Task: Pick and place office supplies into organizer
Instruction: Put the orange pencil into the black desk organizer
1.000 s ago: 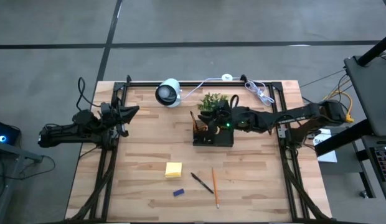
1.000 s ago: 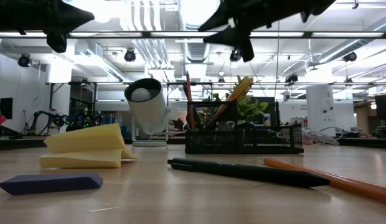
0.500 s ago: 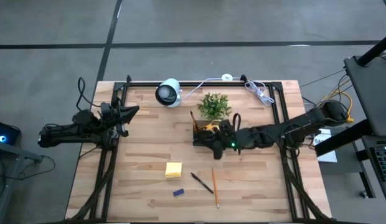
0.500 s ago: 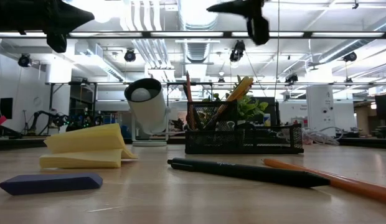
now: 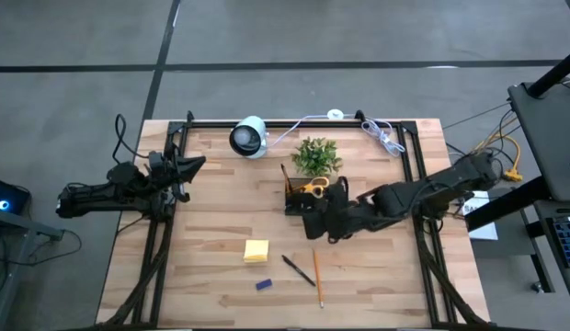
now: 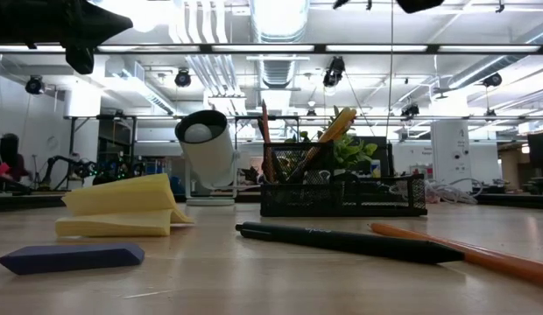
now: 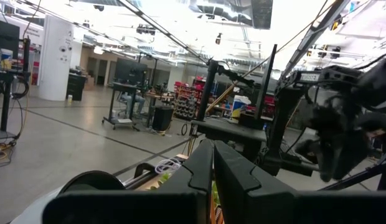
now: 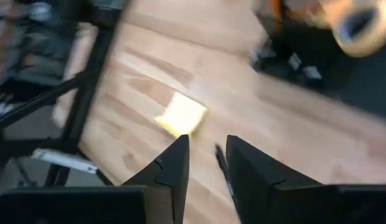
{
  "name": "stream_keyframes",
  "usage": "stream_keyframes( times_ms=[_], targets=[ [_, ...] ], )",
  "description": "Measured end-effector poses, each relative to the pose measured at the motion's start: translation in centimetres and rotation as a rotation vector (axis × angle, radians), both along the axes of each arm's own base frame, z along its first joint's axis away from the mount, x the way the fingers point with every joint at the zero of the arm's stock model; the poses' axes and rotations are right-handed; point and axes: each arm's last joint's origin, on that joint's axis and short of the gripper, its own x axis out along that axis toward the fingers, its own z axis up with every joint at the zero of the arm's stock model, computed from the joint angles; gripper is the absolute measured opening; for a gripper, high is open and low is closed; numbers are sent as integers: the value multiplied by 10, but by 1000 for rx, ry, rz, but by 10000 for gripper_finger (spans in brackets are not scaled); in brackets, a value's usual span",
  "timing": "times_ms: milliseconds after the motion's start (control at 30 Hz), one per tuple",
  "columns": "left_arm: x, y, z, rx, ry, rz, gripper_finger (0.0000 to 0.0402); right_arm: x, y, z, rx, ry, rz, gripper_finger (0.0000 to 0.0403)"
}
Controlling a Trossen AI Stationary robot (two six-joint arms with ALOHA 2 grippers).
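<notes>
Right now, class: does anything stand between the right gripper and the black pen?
Nothing visible does. The right gripper hangs just in front of the organizer; only bare table lies between it and the black pen.

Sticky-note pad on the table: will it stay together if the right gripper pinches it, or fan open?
The sticky-note pad already gapes along one edge in the low view, so its loose sheets would probably flex and fan under a one-sided pinch. It looks light and lies flat on the table, so a push would likely slide it, not tip it.
</notes>
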Motion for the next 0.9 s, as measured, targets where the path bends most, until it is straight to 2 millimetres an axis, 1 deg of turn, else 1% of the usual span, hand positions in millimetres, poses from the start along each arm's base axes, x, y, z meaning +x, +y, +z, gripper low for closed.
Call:
stream_keyframes(
  times_ms=[67,233,367,467,567,667,767,900],
  targets=[
    [0,0,0,0,1,0,0,8,4,-3,68,36,-28,87],
    [0,0,0,0,0,0,0,33,21,-20,178,129,59,84],
    [0,0,0,0,0,0,0,54,35,-37,291,224,173,105],
    [0,0,0,0,1,0,0,66,42,-51,339,300,203,132],
    [0,0,0,0,1,-1,0,74,47,-68,342,410,168,159],
    [0,0,0,0,1,-1,0,77,52,-82,340,521,121,178],
    [0,0,0,0,1,-1,0,80,57,-92,341,589,112,184],
    [0,0,0,0,2,-1,0,84,61,-105,333,615,100,182]
  ],
)
